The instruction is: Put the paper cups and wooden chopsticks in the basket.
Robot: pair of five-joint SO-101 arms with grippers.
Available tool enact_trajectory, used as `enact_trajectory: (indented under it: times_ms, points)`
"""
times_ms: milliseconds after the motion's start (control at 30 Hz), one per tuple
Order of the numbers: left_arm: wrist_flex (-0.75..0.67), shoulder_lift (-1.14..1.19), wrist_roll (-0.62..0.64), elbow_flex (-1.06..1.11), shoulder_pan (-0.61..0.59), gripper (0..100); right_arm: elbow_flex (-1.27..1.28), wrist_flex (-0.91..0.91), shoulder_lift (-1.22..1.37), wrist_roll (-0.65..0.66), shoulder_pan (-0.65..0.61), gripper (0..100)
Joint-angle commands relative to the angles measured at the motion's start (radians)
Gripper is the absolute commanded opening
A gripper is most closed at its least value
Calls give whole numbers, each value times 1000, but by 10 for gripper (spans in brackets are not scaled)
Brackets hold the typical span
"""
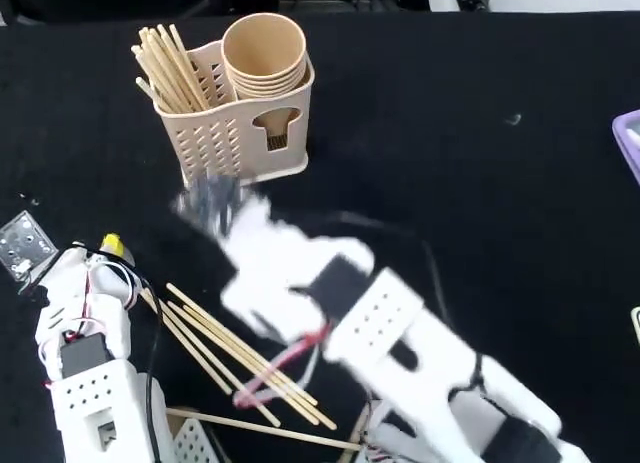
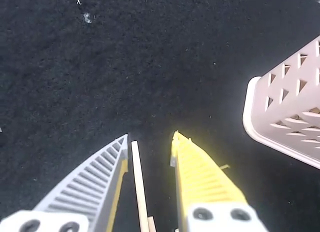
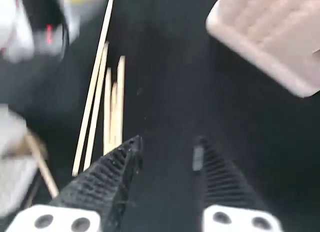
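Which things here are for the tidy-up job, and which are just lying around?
For the job: basket, paper cups, chopsticks in it, loose chopsticks on the table.
Just lying around: purple thing at the edge, small metal plate.
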Motion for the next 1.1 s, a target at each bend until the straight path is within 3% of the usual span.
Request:
enact_trajectory:
  times_ms: [0,267,433,600,767,833,933,1067]
  points:
    - [-18,-3,-11,-8,-7,150,257,-123,-96,-14,-103,318]
    - [-18,-3,-6,-12,-8,149,495,-400,-25,-95,-315,335]
    - [-18,-3,-8,-12,-8,149,486,-535,148,-118,-353,335]
    - [-18,-3,-9,-12,-8,149,377,-525,308,-110,-253,311]
    - [-18,-3,-9,-12,-8,149,295,-480,378,-107,-101,91]
    - [-18,-3,-9,-12,-8,149,283,-480,377,-41,-32,17]
    - [-18,-3,-9,-12,-8,149,282,-462,340,120,68,12]
    - [-18,-3,-9,-12,-8,149,285,-459,251,186,176,11]
